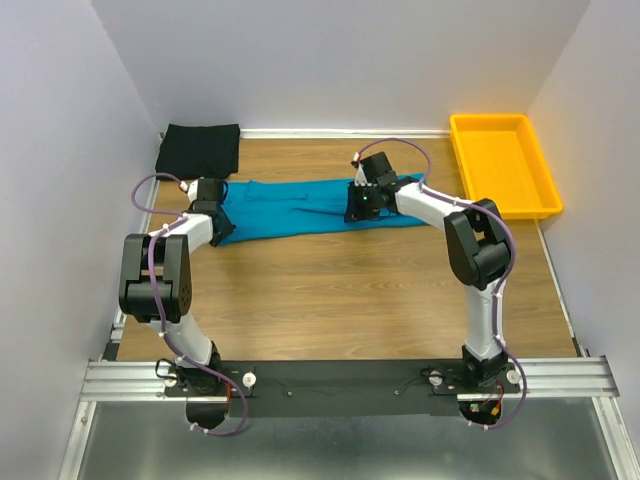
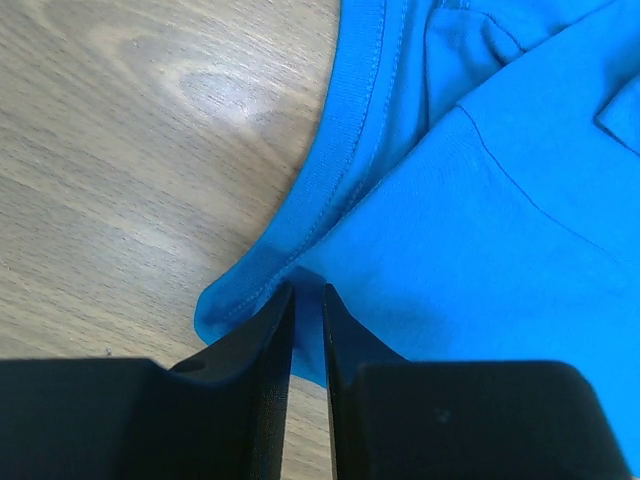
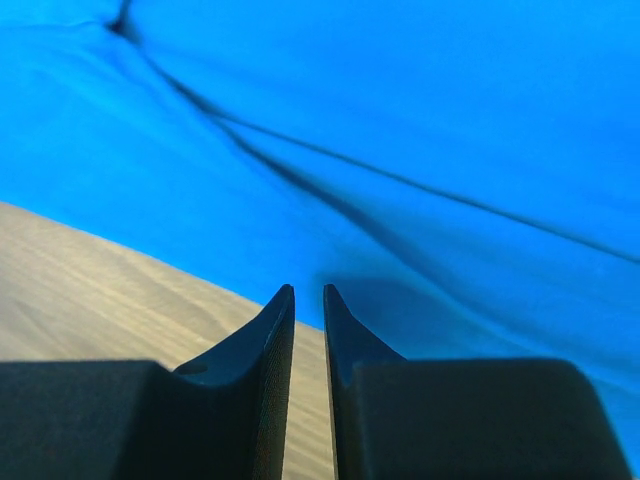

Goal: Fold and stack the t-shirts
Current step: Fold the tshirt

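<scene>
The left tool (image 2: pixel 307 290) is seen with its fingers drawn nearly together, only a narrow slit between them, pinching a bunched corner of the teal t-shirt (image 1: pixel 300 210) just beside the ribbed neckband (blue cloth shows inside the slit). The right tool (image 3: pixel 307 288) is likewise nearly pressed together, tips set at the shirt's near edge; whether cloth is caught there cannot be told. The teal t-shirt is laid flat on the table (image 1: pixel 340 290), long axis running left to right, and lies beyond both tools, away from the arm bases. Its left end is covered by the left arm, its right half by the right arm, so each end is served by the nearer arm. The step is judged to be the straightening of the shirt, and the cloth should be kept flat on the table. The black t-shirt (image 1: pixel 198 150) is noted folded at the far left corner, nearer the left arm; a yellow tray (image 1: pixel 500 165) sits far right.
</scene>
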Motion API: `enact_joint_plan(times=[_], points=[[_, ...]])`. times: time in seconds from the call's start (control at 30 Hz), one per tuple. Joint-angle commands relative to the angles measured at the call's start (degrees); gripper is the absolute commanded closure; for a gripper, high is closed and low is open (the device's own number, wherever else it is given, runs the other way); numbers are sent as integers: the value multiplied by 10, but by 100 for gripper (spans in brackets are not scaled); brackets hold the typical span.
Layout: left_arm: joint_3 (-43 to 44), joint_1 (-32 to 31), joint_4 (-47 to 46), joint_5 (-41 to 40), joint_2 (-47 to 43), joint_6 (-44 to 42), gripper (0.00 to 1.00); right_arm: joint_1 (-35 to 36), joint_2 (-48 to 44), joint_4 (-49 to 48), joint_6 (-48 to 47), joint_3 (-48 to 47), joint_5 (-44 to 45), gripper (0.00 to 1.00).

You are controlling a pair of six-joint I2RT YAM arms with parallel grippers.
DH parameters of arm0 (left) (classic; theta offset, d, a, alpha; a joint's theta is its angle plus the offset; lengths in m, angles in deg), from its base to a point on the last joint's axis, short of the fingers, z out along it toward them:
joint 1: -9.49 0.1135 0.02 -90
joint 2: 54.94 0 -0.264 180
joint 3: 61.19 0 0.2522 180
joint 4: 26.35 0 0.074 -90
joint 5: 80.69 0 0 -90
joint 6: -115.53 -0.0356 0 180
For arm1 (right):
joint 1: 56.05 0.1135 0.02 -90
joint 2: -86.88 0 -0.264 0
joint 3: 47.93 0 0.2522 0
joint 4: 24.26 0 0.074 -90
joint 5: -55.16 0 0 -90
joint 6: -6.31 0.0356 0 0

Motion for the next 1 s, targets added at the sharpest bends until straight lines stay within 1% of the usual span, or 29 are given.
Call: enact_joint_plan(times=[0.0, 0.03, 0.07, 0.23, 0.37, 0.47, 0.53, 0.6, 0.67, 0.7, 0.77, 0.8, 0.87, 0.97], points=[[-28, 4, -6, 8, -8, 10, 75, -14, 24, 0, -3, -24, 36, 76], [-32, 3, -7, 8, -12, 10, 75, -17, 28, 0, -4, -26, 38, 76], [-36, 19, -7, 8, -14, 9, 75, -22, 34, 0, -6, -29, 43, 76], [-56, 24, -8, 10, -23, 6, 75, -46, 55, 0, -9, -64, 81, 76], [-63, 25, -10, 10, -26, 3, 75, -79, 82, 0, 25, -118, 117, 75], [-64, 26, -12, 9, -26, 1, 75, -97, 88, 0, 51, -136, 124, 73], [-65, 26, -12, 10, -27, 1, 75, -103, 83, 0, 50, -139, 142, 72], [-65, 26, -13, 13, -27, 1, 75, -109, 67, 0, 40, -126, 146, 71], [-64, 26, -14, 13, -26, -1, 75, -111, 37, 1, 6, -111, 126, 70], [-63, 26, -15, 14, -27, -1, 75, -111, 27, 0, -1, -100, 103, 69], [-63, 26, -17, 15, -28, -1, 75, -107, -3, 1, -23, -59, 71, 64], [-63, 26, -17, 15, -28, -1, 75, -103, -15, 3, -33, -46, 70, 62], [-63, 26, -15, 13, -30, -4, 75, -91, -31, 7, -63, -3, 97, 60], [-62, 26, -3, -6, -32, -3, 75, -83, -52, 12, -95, 27, 113, 59]])
